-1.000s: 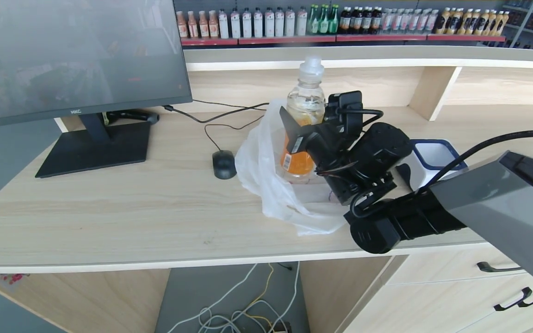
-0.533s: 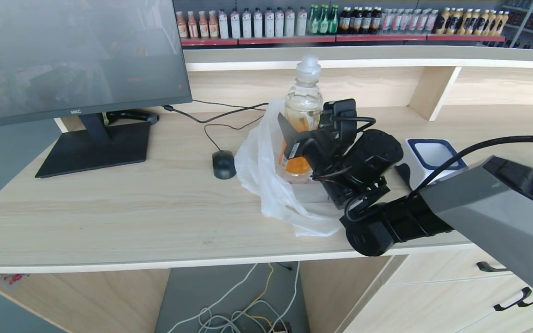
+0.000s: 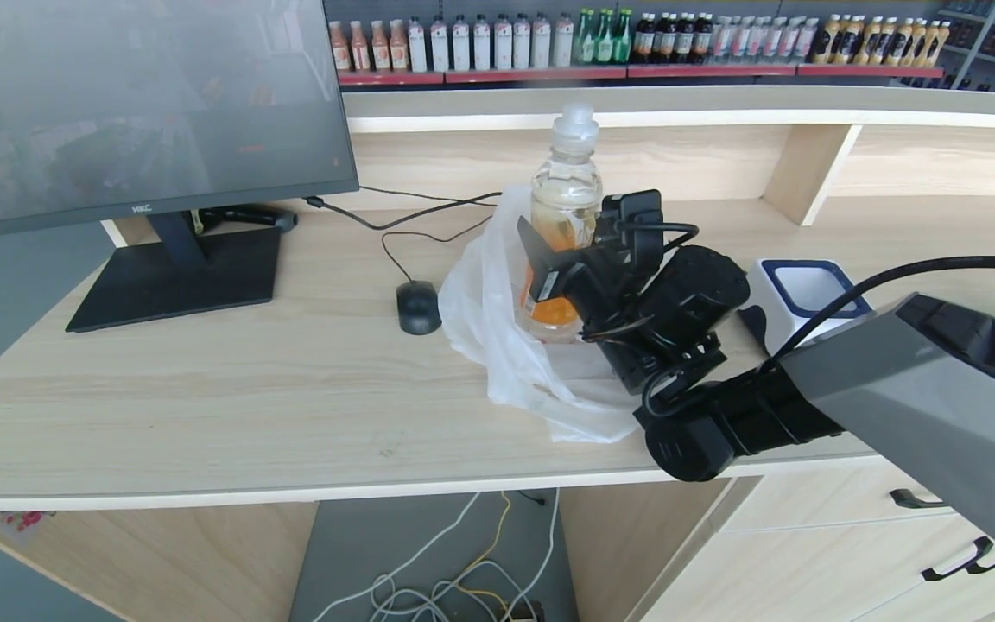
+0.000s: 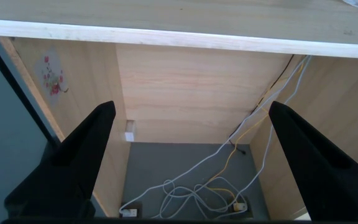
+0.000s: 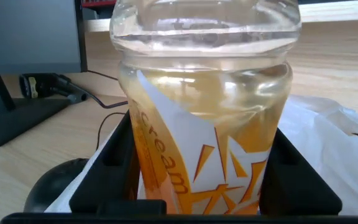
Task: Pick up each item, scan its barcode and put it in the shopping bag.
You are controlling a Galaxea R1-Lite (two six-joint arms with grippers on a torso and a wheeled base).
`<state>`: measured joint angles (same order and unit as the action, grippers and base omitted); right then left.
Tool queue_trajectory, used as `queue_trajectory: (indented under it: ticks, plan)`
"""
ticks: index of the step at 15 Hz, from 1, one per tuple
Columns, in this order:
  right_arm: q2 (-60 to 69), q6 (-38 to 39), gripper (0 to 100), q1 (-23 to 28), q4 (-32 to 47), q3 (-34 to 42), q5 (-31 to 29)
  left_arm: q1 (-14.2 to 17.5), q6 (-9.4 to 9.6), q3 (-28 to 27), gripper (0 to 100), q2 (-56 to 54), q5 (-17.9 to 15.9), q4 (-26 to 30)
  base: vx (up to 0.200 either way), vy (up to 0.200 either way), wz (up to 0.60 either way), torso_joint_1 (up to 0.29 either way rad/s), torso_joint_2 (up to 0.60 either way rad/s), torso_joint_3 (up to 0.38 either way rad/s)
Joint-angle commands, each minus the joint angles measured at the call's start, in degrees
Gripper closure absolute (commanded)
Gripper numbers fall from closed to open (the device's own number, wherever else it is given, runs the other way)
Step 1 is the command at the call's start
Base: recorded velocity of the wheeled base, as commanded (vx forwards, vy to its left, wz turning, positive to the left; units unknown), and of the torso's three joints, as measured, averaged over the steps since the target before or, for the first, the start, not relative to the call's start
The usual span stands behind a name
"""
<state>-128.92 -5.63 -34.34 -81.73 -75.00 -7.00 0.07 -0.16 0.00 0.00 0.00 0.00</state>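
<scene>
- My right gripper is clamped on the clear orange-labelled plastic bottle inside the thin white plastic bag.
- Left gripper: fingers spread apart.
- Risk: release tips the bottle; film snags.

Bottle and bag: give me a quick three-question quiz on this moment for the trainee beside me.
1. True or false: the right gripper holds the bottle lying flat on its side.
2. What sits on the counter just to the robot's left of the bag? A mouse; B keyboard; C cup.
3. Fill in: the left gripper, in front of the counter and higher than its top, has its jaws ____.
Key: 1 false, the bottle stands upright with its base in the bag; 2 A; 3 open.
</scene>
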Motion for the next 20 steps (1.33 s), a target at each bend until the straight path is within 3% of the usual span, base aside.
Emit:
queue_trajectory:
  ticks: [1, 10, 14, 18, 20]
  plan:
    - [0.2, 0.0, 0, 0.0, -0.3, 0.4, 0.0, 0.0, -0.02, 0.0, 0, 0.0, 0.0, 0.0, 0.000, 0.000, 0.00, 0.000, 0.00, 0.000]
    - [6.6, 0.0, 0, -0.2, -1.6, 7.7, 0.1, 0.0, -0.02, 0.0, 0, 0.0, 0.0, 0.0, 0.000, 0.000, 0.00, 0.000, 0.00, 0.000]
    - [16.8, -0.1, 0, -2.2, -1.5, 19.0, 0.1, 0.0, -0.02, 0.0, 0, 0.0, 0.0, 0.0, 0.000, 0.000, 0.00, 0.000, 0.00, 0.000]
    - [31.5, 1.7, 0, -2.1, -0.7, 35.0, 0.5, 0.0, -0.02, 0.0, 0, 0.0, 0.0, 0.0, 0.000, 0.000, 0.00, 0.000, 0.00, 0.000]
    - [33.1, 4.2, 0, -2.4, -1.1, 37.4, 0.1, 0.0, -0.02, 0.0, 0, 0.0, 0.0, 0.0, 0.000, 0.000, 0.00, 0.000, 0.00, 0.000]
